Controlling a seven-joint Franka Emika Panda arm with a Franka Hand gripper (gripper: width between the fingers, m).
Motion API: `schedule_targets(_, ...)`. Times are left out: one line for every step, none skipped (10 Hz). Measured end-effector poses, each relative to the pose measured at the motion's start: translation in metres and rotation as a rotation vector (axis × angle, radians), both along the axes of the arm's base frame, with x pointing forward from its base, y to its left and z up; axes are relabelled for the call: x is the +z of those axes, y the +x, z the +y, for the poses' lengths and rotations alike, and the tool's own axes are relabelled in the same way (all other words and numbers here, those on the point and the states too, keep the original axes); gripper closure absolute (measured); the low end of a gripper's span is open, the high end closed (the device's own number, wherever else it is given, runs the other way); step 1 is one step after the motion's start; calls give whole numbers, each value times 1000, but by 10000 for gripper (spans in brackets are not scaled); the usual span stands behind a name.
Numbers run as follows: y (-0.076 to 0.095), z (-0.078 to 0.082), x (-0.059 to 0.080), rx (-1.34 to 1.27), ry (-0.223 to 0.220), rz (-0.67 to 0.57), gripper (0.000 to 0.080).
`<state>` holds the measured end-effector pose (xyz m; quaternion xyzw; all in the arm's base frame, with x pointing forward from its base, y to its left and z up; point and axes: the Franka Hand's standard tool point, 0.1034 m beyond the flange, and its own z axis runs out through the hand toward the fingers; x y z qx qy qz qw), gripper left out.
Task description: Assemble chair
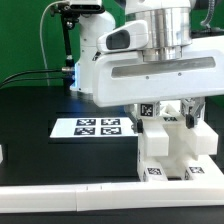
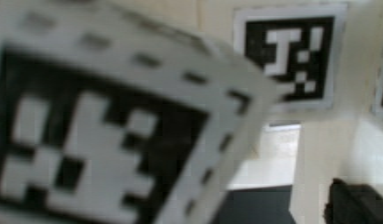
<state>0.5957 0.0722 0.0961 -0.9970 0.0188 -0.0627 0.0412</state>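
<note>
The white chair parts (image 1: 176,150) stand in a cluster on the black table at the exterior view's right, with marker tags on their faces. My gripper (image 1: 170,112) reaches down into the top of this cluster, and its fingers show below the arm's white body. In the wrist view a blurred white part with a large tag (image 2: 108,120) fills most of the picture, tilted and very close. A second tagged white part (image 2: 286,55) stands behind it. One dark finger (image 2: 360,200) shows at the edge. I cannot tell whether the jaws grip anything.
The marker board (image 1: 98,127) lies flat in the middle of the table, to the exterior view's left of the chair parts. A long white bar (image 1: 60,196) runs along the front edge. The robot's base and cables (image 1: 70,50) stand at the back.
</note>
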Motion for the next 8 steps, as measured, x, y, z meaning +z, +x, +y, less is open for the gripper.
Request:
schedule_targets(1,0,0,0,0,-1,151)
schedule_targets(1,-1,1,0,0,-1,151)
schedule_targets(1,-3,1,-2,-1,-1,151)
schedule_targets(1,-4,2,-3,0,0,151)
schedule_targets(1,-4,6,-4,2,-2,151)
schedule_targets(-1,-5,10,-4,3,-5,151)
schedule_targets(-6,-7,18,4,5,5,151)
schedule_targets(-13,-8,32,32,12,29,151)
